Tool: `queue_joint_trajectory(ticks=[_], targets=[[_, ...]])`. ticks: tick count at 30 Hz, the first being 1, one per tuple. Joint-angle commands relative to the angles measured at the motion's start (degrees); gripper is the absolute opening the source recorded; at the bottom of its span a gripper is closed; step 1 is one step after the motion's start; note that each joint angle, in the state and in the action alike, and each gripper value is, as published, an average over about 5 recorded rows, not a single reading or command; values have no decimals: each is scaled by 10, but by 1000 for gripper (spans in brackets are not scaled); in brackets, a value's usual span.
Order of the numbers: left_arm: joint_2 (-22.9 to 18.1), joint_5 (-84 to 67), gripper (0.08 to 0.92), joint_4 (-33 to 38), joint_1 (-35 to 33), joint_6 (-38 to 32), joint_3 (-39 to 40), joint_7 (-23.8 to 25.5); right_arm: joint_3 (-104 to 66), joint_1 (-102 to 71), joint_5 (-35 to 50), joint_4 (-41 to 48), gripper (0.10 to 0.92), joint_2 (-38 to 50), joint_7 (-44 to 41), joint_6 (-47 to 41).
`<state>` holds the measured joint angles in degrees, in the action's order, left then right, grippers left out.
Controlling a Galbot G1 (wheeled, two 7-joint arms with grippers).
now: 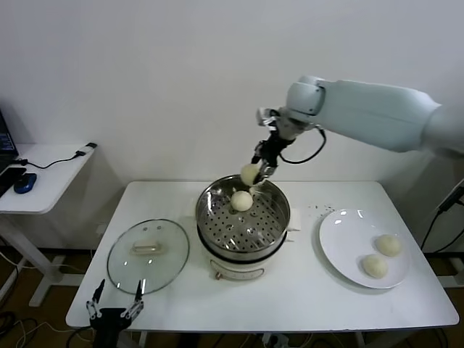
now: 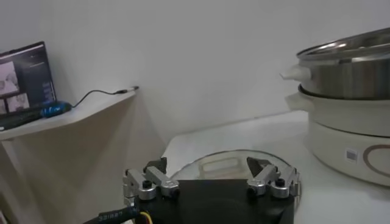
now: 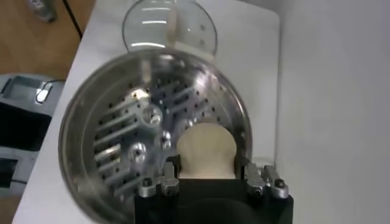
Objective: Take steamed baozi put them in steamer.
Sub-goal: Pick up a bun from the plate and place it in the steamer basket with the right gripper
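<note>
Cream-white baozi [image 1: 249,173], round with no long axis, is clamped in right gripper [image 1: 262,167] above steamer [image 1: 217,233].

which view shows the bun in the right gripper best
The right wrist view: the bun sits large between the right gripper fingers, above the steamer tray. The head view shows it small over the steamer's far rim. The left wrist view does not show it.
</note>
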<state>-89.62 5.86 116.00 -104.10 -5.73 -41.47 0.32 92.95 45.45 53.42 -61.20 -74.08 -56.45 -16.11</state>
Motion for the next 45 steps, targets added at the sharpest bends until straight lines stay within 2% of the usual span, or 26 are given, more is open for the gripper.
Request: queue_joint_trajectory(ticks=[1,21,24,29,32,39,45], targets=[[1,-7,823,-1,-1,-1,-4,0,11,-47,33,29,577,-82,20,-10],[4,-26,823,-13,2,-1,-13,-1,23,-121,9,67,591,-104,21,-8],[3,-27,823,-14,2,-1,-13,-1,22,-122,5,67,635,-103,24,-8],[1,-26,823,-14,3,0,-11,-1,18,-115,-7,66,771,-98,24,-7],[0,-26,823,-14,3,-1,-11,-1,8,-109,-12,60,814,-88,26,-7],[0,-25,823,-12,1,-1,-11,-1,-3,-46,-25,-18,823,-9,27,-2],[0,-21,823,-11,0,1,-9,-1,-2,27,-63,-129,823,138,8,16]])
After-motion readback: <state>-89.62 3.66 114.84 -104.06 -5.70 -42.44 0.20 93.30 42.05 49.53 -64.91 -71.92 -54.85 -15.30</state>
